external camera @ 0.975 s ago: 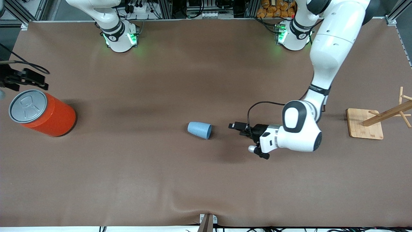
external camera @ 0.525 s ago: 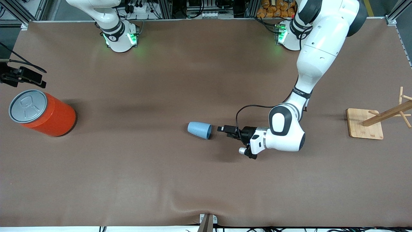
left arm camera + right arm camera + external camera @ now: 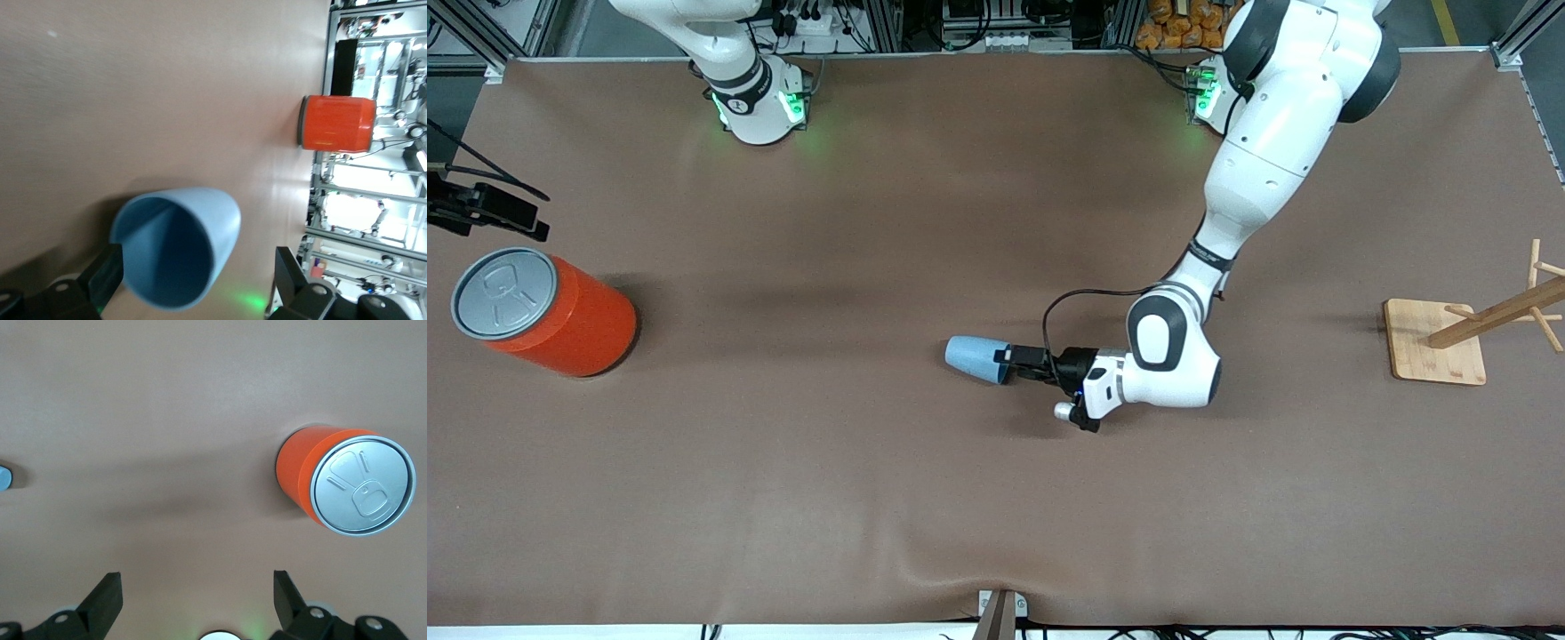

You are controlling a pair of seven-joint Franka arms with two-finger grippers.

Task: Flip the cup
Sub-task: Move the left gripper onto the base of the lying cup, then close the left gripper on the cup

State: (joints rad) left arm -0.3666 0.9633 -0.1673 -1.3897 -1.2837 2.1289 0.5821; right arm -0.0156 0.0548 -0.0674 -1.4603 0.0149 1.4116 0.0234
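The light-blue cup (image 3: 976, 358) lies on its side in the middle of the brown table, its mouth turned toward the left arm's end. My left gripper (image 3: 1009, 361) is low at the cup's mouth and open. In the left wrist view the cup (image 3: 175, 248) fills the gap between the two dark fingers (image 3: 101, 275), its rim close to one of them; I cannot tell whether they touch. My right gripper (image 3: 511, 218) hangs open and empty at the right arm's end of the table, beside the orange can; in its own view the gripper (image 3: 197, 587) holds nothing.
A large orange can (image 3: 543, 313) with a grey lid stands at the right arm's end; it also shows in the left wrist view (image 3: 335, 123) and the right wrist view (image 3: 347, 483). A wooden rack on a square base (image 3: 1436, 342) stands at the left arm's end.
My left arm has swung toward the cup, and its open gripper has gone from well short of the cup to its mouth. The cup has not moved. The right gripper shifted slightly.
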